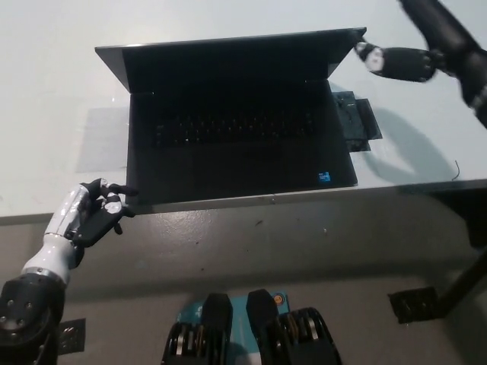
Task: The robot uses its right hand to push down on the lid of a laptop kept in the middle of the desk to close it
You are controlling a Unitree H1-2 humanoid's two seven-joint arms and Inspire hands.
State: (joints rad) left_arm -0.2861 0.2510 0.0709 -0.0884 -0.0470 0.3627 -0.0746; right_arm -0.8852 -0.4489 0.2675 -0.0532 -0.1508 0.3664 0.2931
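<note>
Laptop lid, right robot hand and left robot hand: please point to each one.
Laptop lid point(228, 53), head view, middle of the lid.
Right robot hand point(396, 61), head view, hand's middle.
Left robot hand point(90, 215), head view, hand's middle.

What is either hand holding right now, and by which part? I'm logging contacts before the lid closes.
Nothing is held. The right hand hovers beside the laptop lid's upper right corner. The left hand rests at the desk edge by the laptop's front left corner, grasping nothing.

One head camera looks steeply down from above the near edge of the table point(46, 114), taking in the tabletop's near part and the floor point(304, 258) below.
</note>
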